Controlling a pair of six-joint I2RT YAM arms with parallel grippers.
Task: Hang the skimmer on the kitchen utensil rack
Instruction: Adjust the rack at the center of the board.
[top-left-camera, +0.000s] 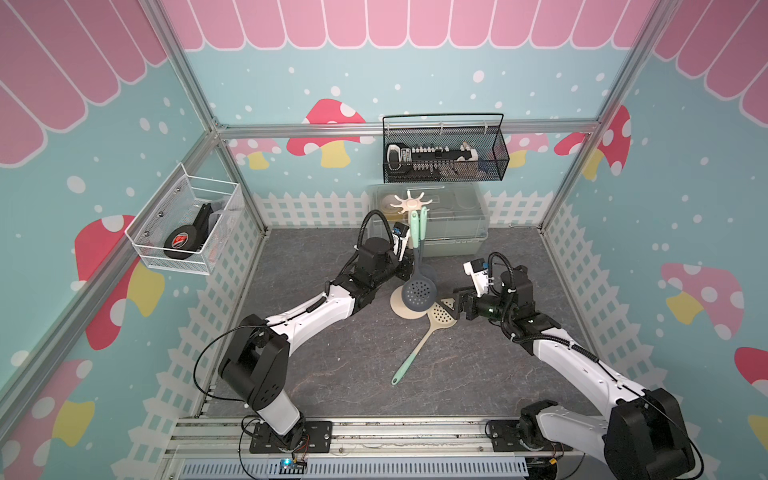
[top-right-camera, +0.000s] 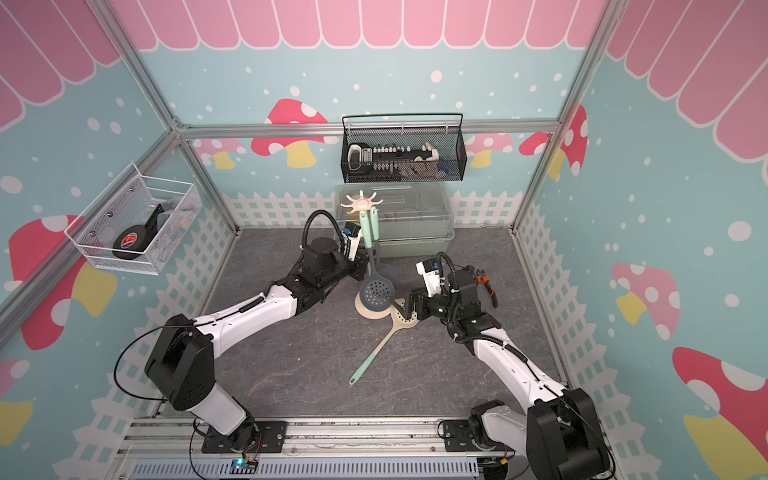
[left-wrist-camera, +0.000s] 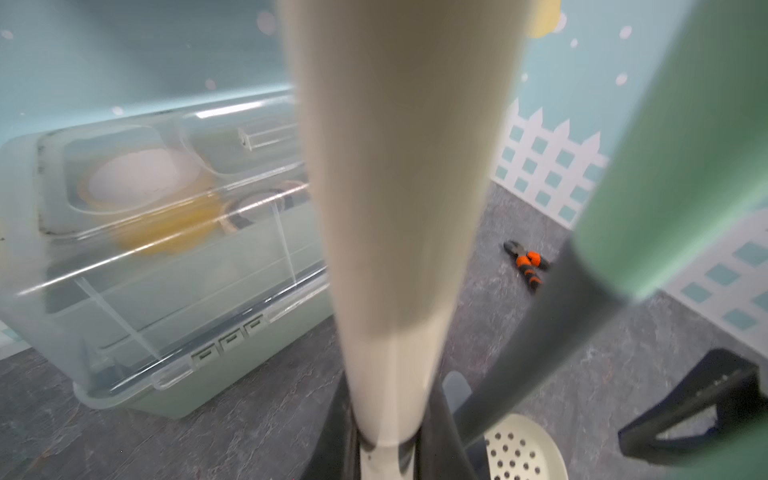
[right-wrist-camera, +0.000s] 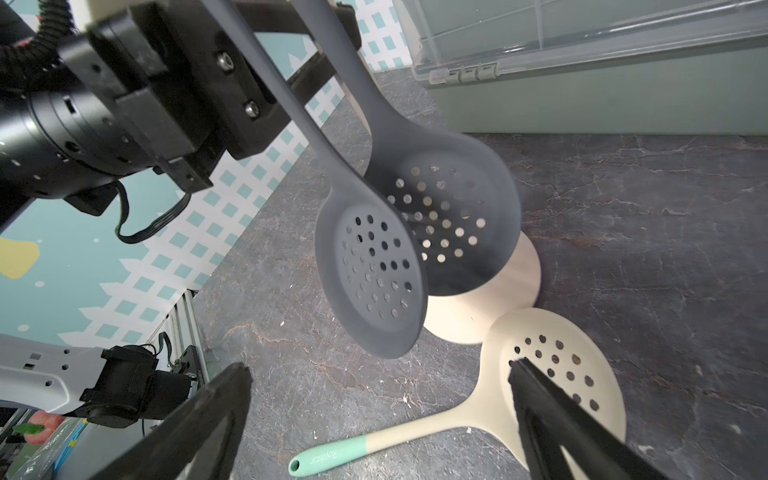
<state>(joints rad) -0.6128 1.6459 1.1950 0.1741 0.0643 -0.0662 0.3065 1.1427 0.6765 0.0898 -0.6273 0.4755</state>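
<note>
Left end effector (top-left-camera: 405, 269) clamps the kitchen utensil rack (top-left-camera: 410, 203) by its pole, apparently to steady it; right end effector (top-left-camera: 455, 305), jaws apart, hovers over the skimmer (top-left-camera: 419, 345) beside the rack's base.

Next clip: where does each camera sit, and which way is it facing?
Top views: overhead above the arm bases, looking down at the table; both whole arms show.
Left wrist: behind the left gripper, facing the rack, jaws shut on its pole; clear box beyond.
Right wrist: behind the right gripper, jaws open, facing hanging grey skimmers and the cream skimmer; left gripper shows too.
Shared: both wrist views catch rack, clear box, cream skimmer.
</note>
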